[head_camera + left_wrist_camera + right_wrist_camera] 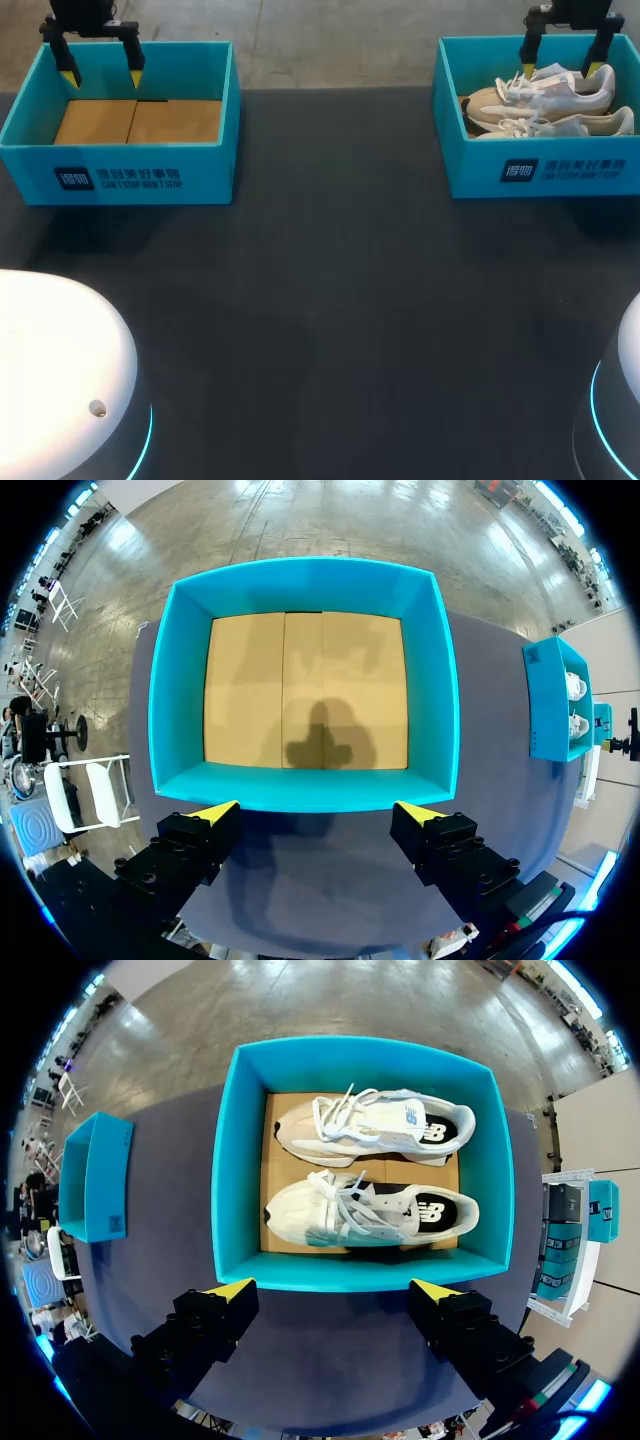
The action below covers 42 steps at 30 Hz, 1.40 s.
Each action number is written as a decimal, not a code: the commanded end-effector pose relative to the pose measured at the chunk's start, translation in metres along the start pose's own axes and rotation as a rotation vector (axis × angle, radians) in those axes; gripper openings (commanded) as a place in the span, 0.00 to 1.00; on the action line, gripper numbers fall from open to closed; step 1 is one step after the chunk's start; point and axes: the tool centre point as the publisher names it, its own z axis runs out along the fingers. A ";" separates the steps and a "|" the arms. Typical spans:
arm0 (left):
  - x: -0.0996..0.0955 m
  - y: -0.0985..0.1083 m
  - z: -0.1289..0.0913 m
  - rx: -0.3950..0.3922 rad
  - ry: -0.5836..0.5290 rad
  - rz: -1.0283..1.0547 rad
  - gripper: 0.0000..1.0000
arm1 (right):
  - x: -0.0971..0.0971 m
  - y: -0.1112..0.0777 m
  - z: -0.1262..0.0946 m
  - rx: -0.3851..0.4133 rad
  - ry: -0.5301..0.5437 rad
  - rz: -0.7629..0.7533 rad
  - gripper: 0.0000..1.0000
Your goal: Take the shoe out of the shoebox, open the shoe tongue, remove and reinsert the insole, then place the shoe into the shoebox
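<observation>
Both pincers hang open, gripping nothing, each high above a teal box at the far side of the dark surface (320, 300). The left pincer (101, 78) (318, 811) has its yellow-tipped fingers spread wide over the left shoebox (120, 175) (440, 680). In the left wrist view the tips line up with that box's near wall. Inside, a brown cardboard floor (135, 120) (300, 690) shows, with the pincer's shadow lying on it.

The right pincer (562, 69) (333, 1289) hangs with its fingers equally wide apart over the right shoebox (540, 170) (225, 1160). From its wrist camera the tips sit just short of the box's near wall, well clear of what lies inside.

Two pale sneakers lie in this box, side by side on their soles, toes towards the left shoebox and heels towards the outer wall. The far shoe (550, 92) (380, 1125) is cream and white with white laces and a dark heel patch. The near shoe (560, 125) (370, 1210) matches it and lies just beside it, close to the near wall. Both are laced, tongues up. Neither pincer touches a shoe or a box.

The two boxes stand well apart, open side up, with bare dark surface between them. A white domed housing (50, 370) with a glowing blue rim sits at the near left corner.
</observation>
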 end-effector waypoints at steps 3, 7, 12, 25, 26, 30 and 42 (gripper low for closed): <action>0.000 0.000 0.000 0.000 0.000 0.000 1.00 | 0.000 0.000 0.000 0.000 0.000 0.000 1.00; 0.000 0.000 0.000 0.000 0.000 0.000 1.00 | 0.000 0.000 0.000 0.000 0.000 0.000 1.00; 0.000 0.000 0.000 0.000 0.000 0.000 1.00 | 0.000 0.000 0.000 0.000 0.000 0.000 1.00; 0.000 0.000 0.000 0.000 0.000 0.000 1.00 | 0.000 0.000 0.000 0.000 0.000 0.000 1.00; 0.000 0.000 0.000 0.000 0.000 0.000 1.00 | 0.000 0.000 0.000 0.000 0.000 0.000 1.00; 0.000 0.000 0.000 0.000 0.000 0.000 1.00 | 0.000 0.000 0.000 0.000 0.000 0.000 1.00; 0.000 0.000 0.000 0.000 0.000 0.000 1.00 | -0.056 0.022 0.021 -0.012 -0.002 -0.045 1.00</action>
